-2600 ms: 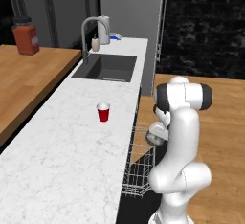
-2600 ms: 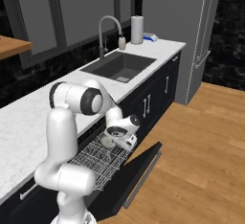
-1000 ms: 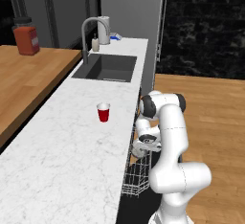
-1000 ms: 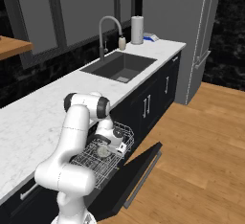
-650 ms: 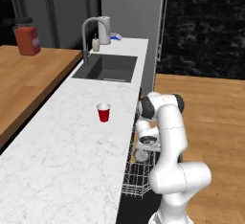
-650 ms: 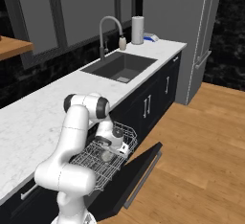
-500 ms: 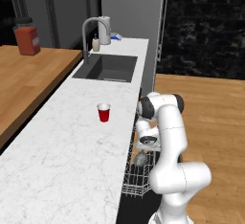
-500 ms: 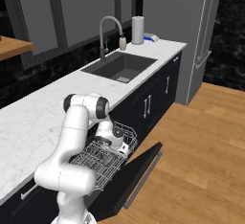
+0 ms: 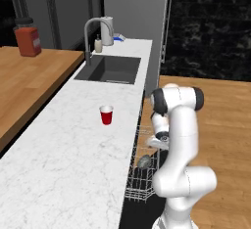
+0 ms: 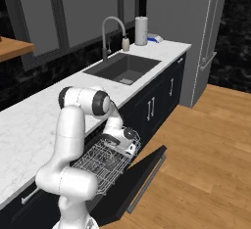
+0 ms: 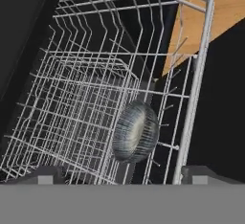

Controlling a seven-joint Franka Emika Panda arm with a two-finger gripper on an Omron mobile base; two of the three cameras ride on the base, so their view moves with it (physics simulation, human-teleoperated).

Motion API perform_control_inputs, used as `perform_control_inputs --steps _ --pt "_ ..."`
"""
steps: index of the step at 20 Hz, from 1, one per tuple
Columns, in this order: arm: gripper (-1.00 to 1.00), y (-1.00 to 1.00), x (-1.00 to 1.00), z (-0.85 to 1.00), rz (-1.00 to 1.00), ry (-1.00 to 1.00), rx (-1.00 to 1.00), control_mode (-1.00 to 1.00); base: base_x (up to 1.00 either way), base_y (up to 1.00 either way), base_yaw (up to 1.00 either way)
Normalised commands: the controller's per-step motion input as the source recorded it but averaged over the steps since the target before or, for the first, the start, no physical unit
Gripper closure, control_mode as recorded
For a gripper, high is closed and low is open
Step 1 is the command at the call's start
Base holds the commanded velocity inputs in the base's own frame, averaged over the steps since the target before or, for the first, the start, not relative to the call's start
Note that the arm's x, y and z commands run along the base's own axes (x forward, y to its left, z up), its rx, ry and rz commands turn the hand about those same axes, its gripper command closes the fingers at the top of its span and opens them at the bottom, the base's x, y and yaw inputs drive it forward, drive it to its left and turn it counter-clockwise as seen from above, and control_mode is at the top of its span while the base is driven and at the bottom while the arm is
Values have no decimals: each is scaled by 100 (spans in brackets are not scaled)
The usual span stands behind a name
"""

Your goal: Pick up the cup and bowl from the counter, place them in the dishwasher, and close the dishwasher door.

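The grey bowl (image 11: 135,131) lies tilted in the wire rack (image 11: 72,103) of the dishwasher, clear of the wide-spread fingertips (image 11: 44,174), while the gripper (image 9: 161,140) is half hidden behind the arm, and the red cup (image 9: 106,115) stands on the counter (image 9: 68,149).

The white arm bends sharply down from its shoulder, wrist folded low, and the gripper (image 11: 122,175) points downward with its fingers spread apart, holding nothing.
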Motion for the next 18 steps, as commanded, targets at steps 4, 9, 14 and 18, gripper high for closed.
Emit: perform_control_inputs --steps 4,9,14,18 --pt "-100 -11 -34 100 0 -3 21 -100 0 0 0" --pt "-100 0 -2 100 0 -5 23 -100 0 0 0" --pt "-100 -6 0 100 0 1 17 -100 0 0 0" --pt "-100 26 0 100 0 14 9 -100 0 0 0"
